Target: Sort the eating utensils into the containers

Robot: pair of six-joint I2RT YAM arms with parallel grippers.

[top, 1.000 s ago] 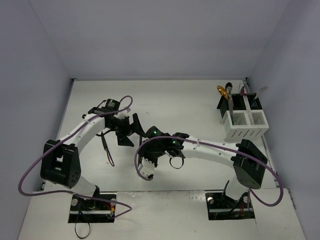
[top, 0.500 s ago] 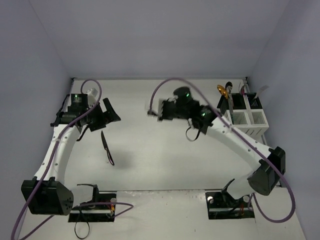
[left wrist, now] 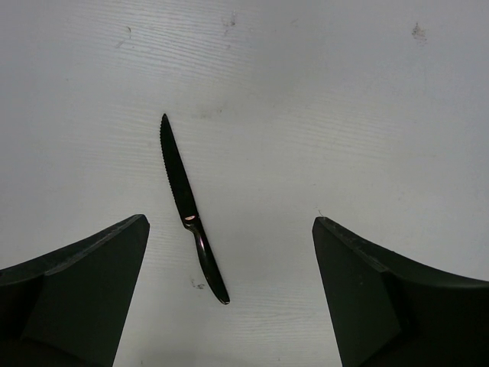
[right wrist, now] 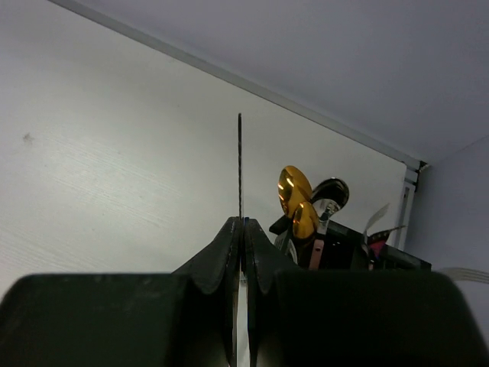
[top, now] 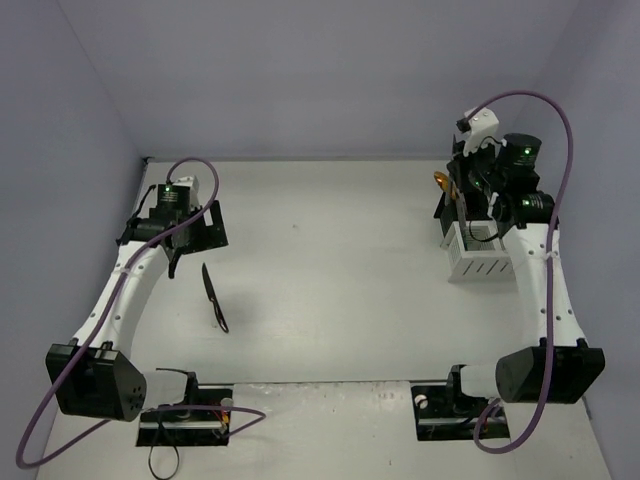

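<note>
Utensil (right wrist: 239,160) pinched tight in my right gripper (right wrist: 243,223) beside the containers (top: 482,265) should next drop into one; my left gripper (left wrist: 229,222) gapes empty.

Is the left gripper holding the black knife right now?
No, the black knife lies flat on the table, clear of the open left gripper.

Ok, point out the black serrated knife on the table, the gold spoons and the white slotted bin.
black serrated knife (left wrist: 175,164), left wrist view, blade middle.
gold spoons (right wrist: 293,187), right wrist view, upper bowl.
white slotted bin (top: 480,268), top view, front wall.
</note>
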